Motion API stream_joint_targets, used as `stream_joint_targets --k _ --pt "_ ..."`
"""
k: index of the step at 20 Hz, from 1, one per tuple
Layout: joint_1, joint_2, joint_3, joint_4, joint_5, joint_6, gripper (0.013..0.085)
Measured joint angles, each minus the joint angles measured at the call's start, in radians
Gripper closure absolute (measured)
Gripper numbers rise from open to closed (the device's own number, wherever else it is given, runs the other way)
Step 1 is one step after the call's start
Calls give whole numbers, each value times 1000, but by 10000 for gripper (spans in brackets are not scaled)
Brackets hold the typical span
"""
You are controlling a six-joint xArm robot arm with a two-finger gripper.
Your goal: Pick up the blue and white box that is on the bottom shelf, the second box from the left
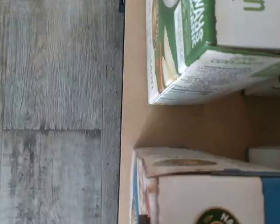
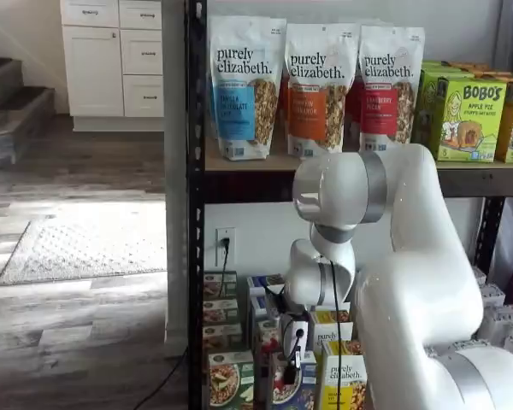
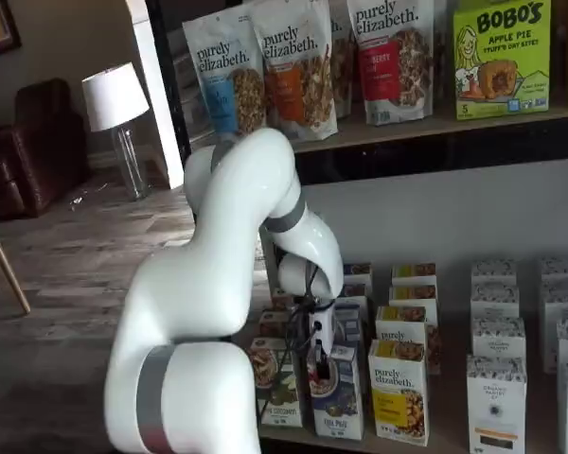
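Jaws: we find the white-bodied gripper (image 3: 322,357) partly open at the small blue-and-white cardboard box (image 3: 336,402).
Box position: bottom shelf (image 3: 435,445) of the black steel rack, upright.

The bottom shelf (image 3: 435,437) is crowded. The blue and white box (image 3: 339,395) stands at the front edge with the green-and-white box (image 3: 276,386) just beside it on one side and the yellow "purely elizabeth" box (image 3: 399,390) just beside it on the other, leaving only narrow slots between them. More boxes stand in rows right behind. Above the front row there is open room under the upper board (image 2: 265,162), though the white arm (image 2: 393,256) fills much of it. The wrist view shows bare shelf between two boxes and clear floor (image 1: 51,112) in front.
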Motion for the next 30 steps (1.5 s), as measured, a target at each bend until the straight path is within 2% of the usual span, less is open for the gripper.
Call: stream_joint_targets --k 11,15,19,25,30 --pt "-4 -58 85 -14 -34 6 490" --pt "0 -107 157 -40 -48 32 490" --pt "7 -174 257 -46 -74 41 490" --pt "24 -322 466 -1 -152 12 490" --pt "41 -463 619 78 -182 -47 490"
